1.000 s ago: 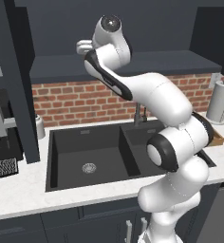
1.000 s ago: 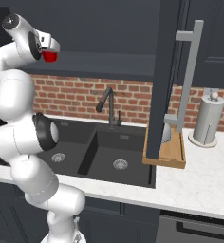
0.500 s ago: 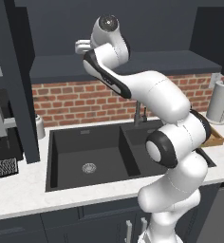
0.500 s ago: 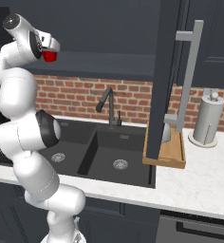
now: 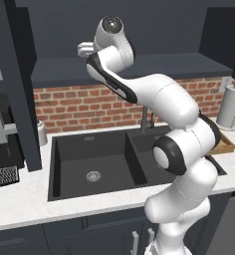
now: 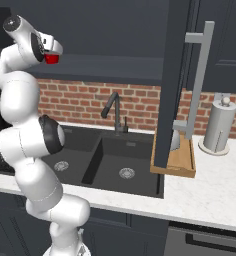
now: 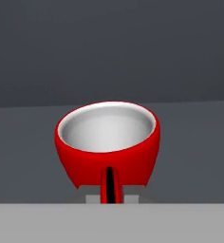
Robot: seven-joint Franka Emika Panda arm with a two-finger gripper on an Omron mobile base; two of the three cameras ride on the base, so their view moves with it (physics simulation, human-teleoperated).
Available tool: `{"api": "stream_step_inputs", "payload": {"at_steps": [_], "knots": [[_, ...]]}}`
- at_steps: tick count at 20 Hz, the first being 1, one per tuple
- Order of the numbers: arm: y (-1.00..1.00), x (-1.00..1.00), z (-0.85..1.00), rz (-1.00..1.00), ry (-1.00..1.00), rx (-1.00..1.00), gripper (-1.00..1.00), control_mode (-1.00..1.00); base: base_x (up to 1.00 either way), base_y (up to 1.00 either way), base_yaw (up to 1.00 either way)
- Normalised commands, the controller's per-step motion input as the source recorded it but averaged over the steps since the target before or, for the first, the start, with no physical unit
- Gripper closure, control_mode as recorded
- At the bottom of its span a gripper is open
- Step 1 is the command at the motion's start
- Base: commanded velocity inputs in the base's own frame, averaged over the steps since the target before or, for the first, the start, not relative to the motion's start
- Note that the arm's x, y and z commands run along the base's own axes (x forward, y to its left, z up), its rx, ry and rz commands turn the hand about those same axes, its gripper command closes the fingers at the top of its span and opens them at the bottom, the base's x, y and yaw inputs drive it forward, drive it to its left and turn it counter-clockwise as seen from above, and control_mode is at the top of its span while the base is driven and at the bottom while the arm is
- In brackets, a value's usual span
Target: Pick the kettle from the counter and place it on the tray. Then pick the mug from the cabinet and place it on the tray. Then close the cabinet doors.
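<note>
The red mug (image 7: 108, 144), white inside, is held just above the cabinet's dark shelf (image 5: 154, 64) with its handle turned toward the hand. My gripper (image 7: 110, 195) is shut on the mug's handle, one grey fingertip on each side of it. From the right base view the mug (image 6: 51, 58) shows as a red spot at the raised hand (image 6: 47, 47). The silver kettle (image 6: 176, 141) sits on the wooden tray (image 6: 179, 164) on the white counter (image 6: 215, 185), half hidden behind an open cabinet door (image 6: 171, 80).
The open door's long bar handle (image 6: 197, 85) hangs over the tray. Another open door panel (image 5: 17, 84) stands at the left. A black double sink (image 5: 94, 164) with a faucet (image 6: 115, 112) lies below the arm. A paper-towel roll (image 6: 217, 127) stands right of the tray.
The jaws have closed on the mug's handle. The arm and hand have shifted a little at the cabinet shelf.
</note>
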Motion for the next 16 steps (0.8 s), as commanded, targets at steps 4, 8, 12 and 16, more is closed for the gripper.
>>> {"api": "stream_step_inputs", "payload": {"at_steps": [4,8,12,16], "knots": [[0.0,0.05,-0.06,0.0,0.0,0.0,1.0,-1.0,0.0,0.0,0.0],[0.0,-0.07,-0.05,0.0,0.0,0.0,1.0,-1.0,0.0,0.0,0.0],[0.0,-0.43,-0.03,0.02,-0.02,0.0,1.0,-1.0,0.0,0.0,0.0],[0.0,-0.59,-0.06,0.01,-0.05,0.0,1.0,-1.0,0.0,0.0,0.0]]}}
